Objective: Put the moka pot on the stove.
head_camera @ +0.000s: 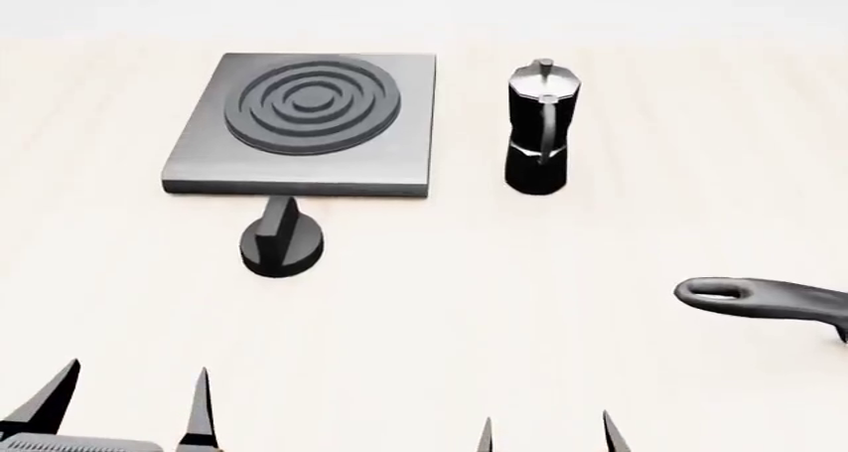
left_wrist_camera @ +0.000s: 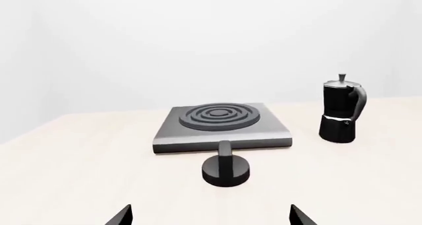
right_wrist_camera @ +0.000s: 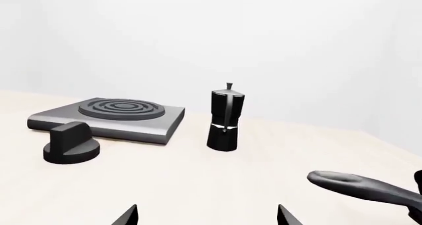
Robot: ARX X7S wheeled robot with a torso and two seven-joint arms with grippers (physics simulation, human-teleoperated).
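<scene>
The moka pot [head_camera: 541,127] stands upright on the table [head_camera: 530,323], just beside the stove [head_camera: 308,124], well ahead of my right pincer [head_camera: 546,434] and clear of it. My left pincer [head_camera: 126,404] faces the knob [head_camera: 280,241]. Both are spread, grasping nothing. A pan handle [head_camera: 762,301] lies off my right pincer's outer side.

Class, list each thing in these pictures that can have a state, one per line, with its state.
moka pot: upright on the table, lid shut, beside the stove, not on it
stove: flat, nothing on it
knob: standing in front of the stove
pan handle: lying on the table
left gripper: open, empty
right gripper: open, empty
</scene>
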